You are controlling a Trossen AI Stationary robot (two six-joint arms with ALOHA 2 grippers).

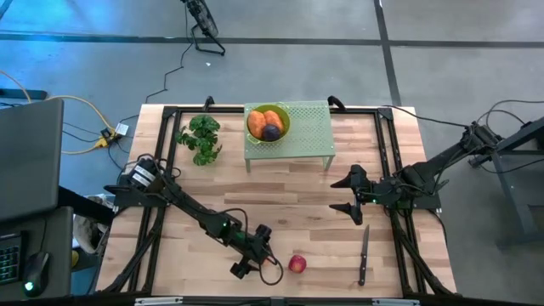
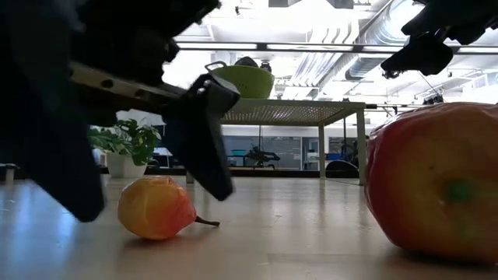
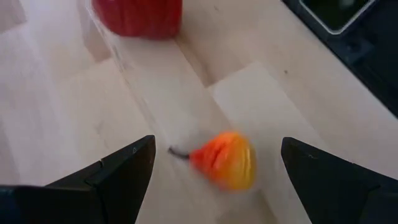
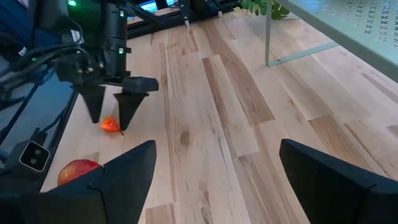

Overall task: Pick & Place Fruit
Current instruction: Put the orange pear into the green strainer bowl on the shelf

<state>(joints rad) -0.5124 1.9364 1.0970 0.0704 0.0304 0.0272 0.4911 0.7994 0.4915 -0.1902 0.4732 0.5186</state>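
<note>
A small orange, pear-shaped fruit (image 3: 224,159) with a short stem lies on its side on the wooden table (image 1: 280,204), near the front edge. My left gripper (image 3: 216,142) slants down over it, open, one finger on each side and both apart from it; the right wrist view shows this too, with the left gripper (image 4: 112,115) above the orange fruit (image 4: 110,124). A red apple (image 1: 297,264) rests on the table just to the right. My right gripper (image 1: 344,195) hangs open and empty above the table's right half.
A yellow-green bowl (image 1: 268,123) holding two orange pieces and a dark purple one sits on a green perforated rack (image 1: 293,136) at the far middle. A leafy plant (image 1: 201,138) stands to its left. A black-handled knife (image 1: 363,255) lies at the front right.
</note>
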